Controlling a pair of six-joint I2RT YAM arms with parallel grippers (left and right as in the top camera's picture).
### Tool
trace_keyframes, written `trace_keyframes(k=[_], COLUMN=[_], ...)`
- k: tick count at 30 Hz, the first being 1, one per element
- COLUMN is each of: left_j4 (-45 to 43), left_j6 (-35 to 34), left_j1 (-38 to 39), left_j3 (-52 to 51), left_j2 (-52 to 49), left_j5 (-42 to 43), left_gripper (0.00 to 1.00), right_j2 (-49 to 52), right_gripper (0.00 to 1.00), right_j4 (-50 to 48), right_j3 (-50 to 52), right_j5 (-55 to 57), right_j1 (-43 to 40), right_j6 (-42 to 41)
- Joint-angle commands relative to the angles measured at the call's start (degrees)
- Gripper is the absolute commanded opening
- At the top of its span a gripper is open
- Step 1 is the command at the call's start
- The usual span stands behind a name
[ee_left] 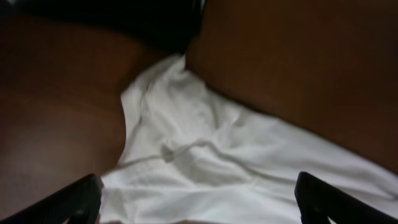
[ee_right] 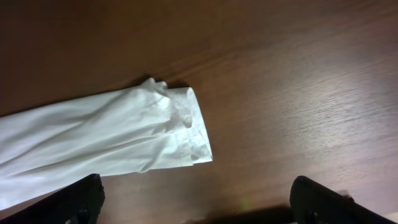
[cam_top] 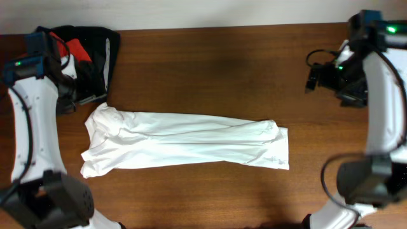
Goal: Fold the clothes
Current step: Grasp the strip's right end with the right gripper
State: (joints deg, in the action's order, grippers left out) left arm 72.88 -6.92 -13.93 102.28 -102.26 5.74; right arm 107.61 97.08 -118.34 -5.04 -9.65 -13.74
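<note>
The clothes (cam_top: 184, 140), a white T-shirt, lie folded into a long band across the middle of the wooden table (cam_top: 216, 57). My left gripper (cam_top: 81, 98) hovers just beyond the band's left end. In the left wrist view this gripper (ee_left: 199, 211) is open, its dark fingers (ee_left: 74, 202) spread wide over the rumpled white cloth (ee_left: 205, 155) and holding nothing. My right gripper (cam_top: 313, 79) is up at the back right, away from the band's right end. The right wrist view shows it (ee_right: 199, 208) open above bare wood, with the shirt's end (ee_right: 143, 130) lying ahead of it.
A heap of black and red garments (cam_top: 89, 48) sits at the back left corner, close to the left gripper. The table's far edge (cam_top: 210, 27) runs along the top. Both arms' bases stand at the front corners.
</note>
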Motion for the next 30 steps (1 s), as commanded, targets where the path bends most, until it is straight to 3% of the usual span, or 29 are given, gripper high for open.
trace_keyframes(k=[1, 10, 14, 22, 27, 30], left_j4=[-2.4, -3.0, -3.9, -3.9, -4.2, -3.7], left_j6=[0.1, 0.1, 0.1, 0.1, 0.1, 0.1], left_j1=[2.2, 9.5, 9.7, 9.7, 9.7, 9.7], left_j3=[1.0, 0.9, 0.9, 0.9, 0.9, 0.9], left_j2=[5.6, 6.0, 6.0, 6.0, 5.9, 5.9], left_j5=[0.4, -3.2, -3.2, -3.0, -3.0, -3.0], left_gripper=[0.99, 0.99, 0.99, 0.99, 0.99, 0.99], right_j2=[-6.8, -21.1, -21.7, -21.6, -19.0, -14.5], right_gripper=[0.99, 0.99, 0.98, 0.99, 0.99, 0.99], right_j4=[0.3, 0.2, -1.3, -20.3, -34.6, -37.1], right_j3=[-0.3, 14.2, 22.8, 42.2, 50.5, 51.6], right_j5=[0.1, 7.3, 7.1, 2.0, 0.7, 0.5], right_j1=[0.4, 1.0, 1.0, 1.0, 1.0, 1.0], right_j6=[-0.6, -0.7, -1.8, -1.7, -1.6, -1.5])
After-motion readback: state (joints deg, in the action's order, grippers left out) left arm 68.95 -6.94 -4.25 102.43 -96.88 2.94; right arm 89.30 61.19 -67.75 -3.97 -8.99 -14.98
